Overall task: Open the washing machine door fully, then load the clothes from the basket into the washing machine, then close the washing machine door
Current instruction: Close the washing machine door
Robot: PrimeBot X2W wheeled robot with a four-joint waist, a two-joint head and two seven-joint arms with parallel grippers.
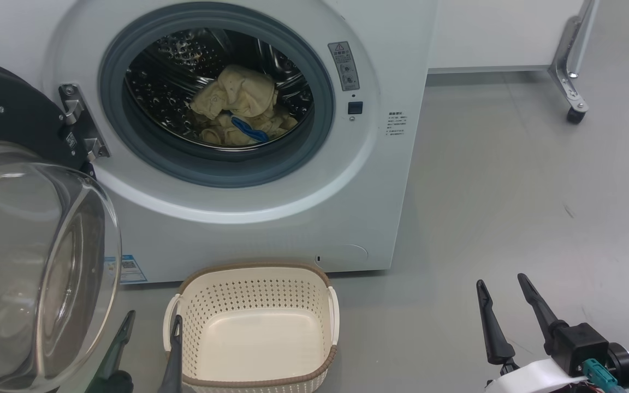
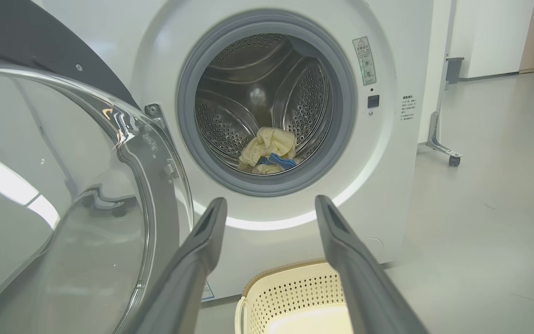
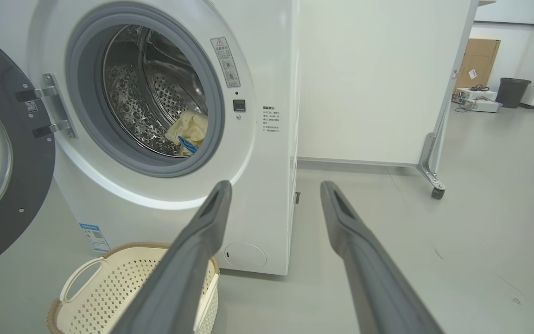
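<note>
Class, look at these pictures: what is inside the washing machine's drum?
Pale-yellow clothes lie heaped at the bottom of the perforated steel drum, a bright-blue cloth piece showing among them. The drum floor beneath the heap is covered, so anything under it cannot be seen.

Light is bright, even and diffuse, seemingly from overhead, going by the pale bars mirrored in the door (image 1: 30, 262) glass. Shadows are faint, with a soft dark strip on the floor (image 1: 511, 191) at the foot of the washer (image 1: 271, 218). The glass bowl carries white glare patches and streaks, strongest in the left wrist view. A bright band glows along the lower curve of the washer's front recess. The drum (image 1: 167, 71) is dark in the head view, with sparkling highlights on the steel, and lighter in the left wrist view. The floor has a dull sheen. In the wrist views the left gripper (image 2: 270, 200) and right gripper (image 3: 275, 183) look soft and out of focus close to the lens, and the washer's straight edges lean and bow toward the frame sides. The head view is sharp.
</note>
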